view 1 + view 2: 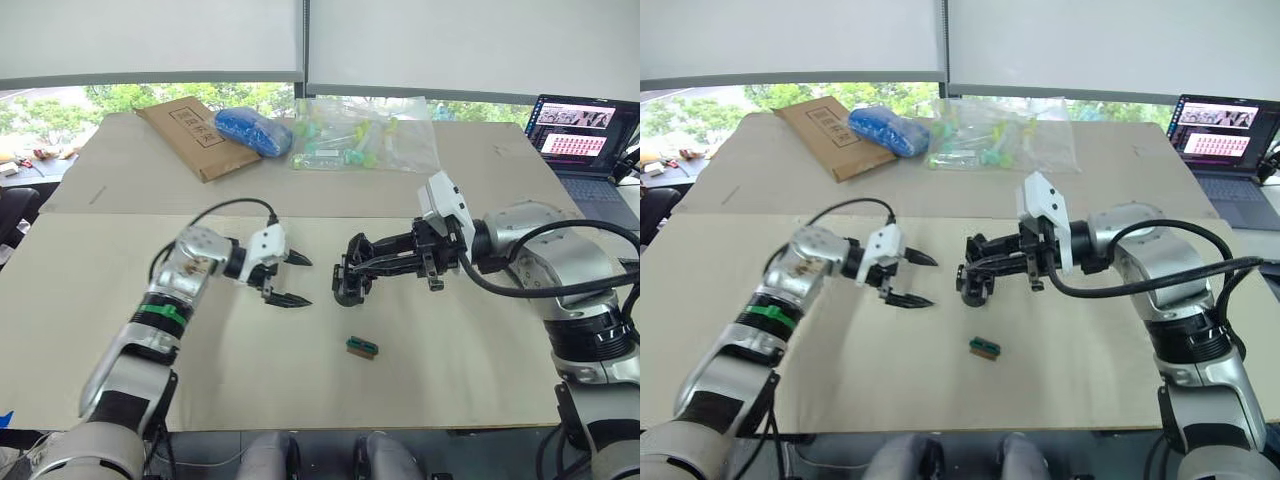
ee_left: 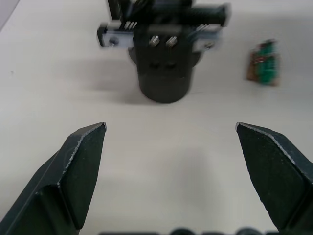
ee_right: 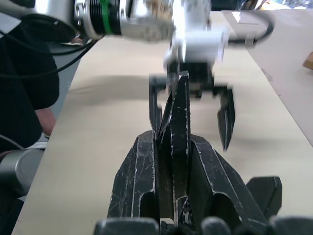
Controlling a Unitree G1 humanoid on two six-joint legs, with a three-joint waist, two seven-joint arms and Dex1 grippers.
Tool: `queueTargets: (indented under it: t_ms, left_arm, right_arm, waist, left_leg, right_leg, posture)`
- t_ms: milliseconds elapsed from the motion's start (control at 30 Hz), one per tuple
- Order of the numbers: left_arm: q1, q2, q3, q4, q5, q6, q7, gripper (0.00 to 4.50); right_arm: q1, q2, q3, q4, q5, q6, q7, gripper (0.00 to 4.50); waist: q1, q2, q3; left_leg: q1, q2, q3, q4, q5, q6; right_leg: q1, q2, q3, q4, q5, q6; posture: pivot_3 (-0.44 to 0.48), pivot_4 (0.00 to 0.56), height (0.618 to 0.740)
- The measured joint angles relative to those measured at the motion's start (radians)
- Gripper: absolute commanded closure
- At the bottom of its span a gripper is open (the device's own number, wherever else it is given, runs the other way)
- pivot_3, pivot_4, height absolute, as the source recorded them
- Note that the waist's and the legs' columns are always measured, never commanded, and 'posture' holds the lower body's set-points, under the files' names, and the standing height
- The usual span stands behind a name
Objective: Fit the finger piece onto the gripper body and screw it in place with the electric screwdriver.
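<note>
Black gripper body (image 1: 350, 282): clamped at the tips of my right gripper (image 1: 362, 262), round base toward the table, apparently presented across the gap so the other arm can work on it. Left gripper (image 1: 296, 279): fingers spread wide, holding nothing, facing the body from just short of it, lined up as if to receive or steady it. Small green-topped block (image 1: 362, 347): loose on the tan table covering (image 1: 450, 370), below and slightly aside of my right gripper's tips.
</note>
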Motion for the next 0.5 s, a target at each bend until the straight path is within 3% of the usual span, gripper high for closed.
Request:
queueTargets:
  t_ms: [67,500]
  left_arm:
    - [0.000,-0.067,0.001,0.054,0.006,-0.027,0.029,0.00]
    - [0.002,-0.235,0.034,0.242,0.043,-0.176,0.148,0.00]
  right_arm:
    - [0.025,-0.002,-0.005,-0.016,0.000,0.000,-0.012,4.11]
    - [0.155,0.025,-0.026,-0.057,-0.002,-0.081,-0.044,4.11]
  waist:
    - [-0.001,0.000,0.000]
    - [-0.001,0.000,0.000]
  left_leg:
    - [0.000,0.000,0.000,0.000,0.000,0.000]
    - [0.000,0.000,0.000,0.000,0.000,0.000]
  right_leg:
    - [0.000,0.000,0.000,0.000,0.000,0.000]
    - [0.000,0.000,0.000,0.000,0.000,0.000]
  posture:
    - [0.000,0.150,0.740]
    - [0.000,0.150,0.740]
